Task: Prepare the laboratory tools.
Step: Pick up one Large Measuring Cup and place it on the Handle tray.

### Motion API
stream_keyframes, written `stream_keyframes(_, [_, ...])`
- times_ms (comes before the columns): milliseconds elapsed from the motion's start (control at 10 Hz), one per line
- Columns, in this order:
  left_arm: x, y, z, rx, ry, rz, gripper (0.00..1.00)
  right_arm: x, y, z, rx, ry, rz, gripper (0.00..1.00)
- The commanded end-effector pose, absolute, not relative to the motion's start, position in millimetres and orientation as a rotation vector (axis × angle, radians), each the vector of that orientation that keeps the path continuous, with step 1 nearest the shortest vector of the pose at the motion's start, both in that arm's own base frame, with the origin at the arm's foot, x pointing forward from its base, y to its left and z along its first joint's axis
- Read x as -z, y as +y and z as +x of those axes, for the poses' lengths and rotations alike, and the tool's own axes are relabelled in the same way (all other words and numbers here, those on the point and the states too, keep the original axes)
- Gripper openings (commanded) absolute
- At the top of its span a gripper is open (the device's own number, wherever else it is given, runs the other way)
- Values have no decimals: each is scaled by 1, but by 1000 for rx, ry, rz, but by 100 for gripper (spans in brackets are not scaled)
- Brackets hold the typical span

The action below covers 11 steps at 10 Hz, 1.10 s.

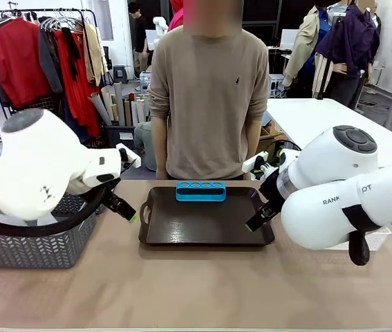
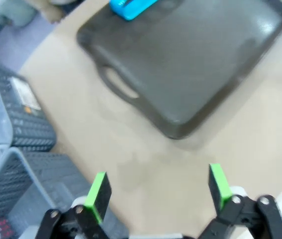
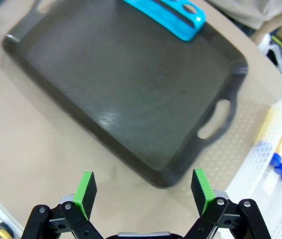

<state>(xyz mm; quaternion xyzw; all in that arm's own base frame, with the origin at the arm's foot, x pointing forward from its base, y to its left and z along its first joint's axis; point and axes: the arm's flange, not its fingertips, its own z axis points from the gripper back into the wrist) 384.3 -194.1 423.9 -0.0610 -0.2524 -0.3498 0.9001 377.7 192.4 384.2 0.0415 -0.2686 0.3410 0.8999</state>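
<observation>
A small blue four-hole rack (image 1: pixel 201 191) stands empty at the far edge of the dark brown handled tray (image 1: pixel 206 225); it also appears as the rack (image 3: pixel 169 16) and the rack (image 2: pixel 130 7). Blue-capped tubes of yellow liquid (image 3: pixel 280 149) lie in a white mesh basket (image 3: pixel 260 174) right of the tray. My left gripper (image 2: pixel 158 191) hovers open over the table near the tray's left handle, also seen from the front as my left gripper (image 1: pixel 123 207). My right gripper (image 3: pixel 143 191) hangs open above the tray's near right corner, holding nothing.
A grey mesh basket (image 1: pixel 36 238) stands at the table's left, under my left arm. A person in a beige sweater (image 1: pixel 209 97) stands at the far side behind the tray. Bare table (image 1: pixel 196 290) lies in front of the tray.
</observation>
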Motion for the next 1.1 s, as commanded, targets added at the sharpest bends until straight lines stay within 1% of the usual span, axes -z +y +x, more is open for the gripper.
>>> stream_keyframes(0, [-460,-181,384,789,-469,-202,100,-417,172,375,-776,-533,202,100])
stream_keyframes(300, [-524,-169,392,919,-454,-294,100,-480,151,380,-789,-576,265,100])
stream_keyframes(400, [-540,-164,399,965,-493,-335,100,-498,133,388,-804,-607,318,100])
stream_keyframes(600, [-563,-150,406,1065,-561,-449,100,-514,102,402,-787,-647,385,100])
stream_keyframes(700, [-564,-149,409,1036,-574,-475,100,-518,89,411,-736,-652,389,100])
stream_keyframes(800, [-567,-157,396,1007,-552,-357,100,-515,88,414,-714,-670,362,100])
stream_keyframes(900, [-567,-157,396,1007,-552,-357,100,-527,94,397,-746,-656,351,100])
stream_keyframes(1000, [-567,-157,396,1007,-552,-357,100,-527,94,397,-746,-656,351,100])
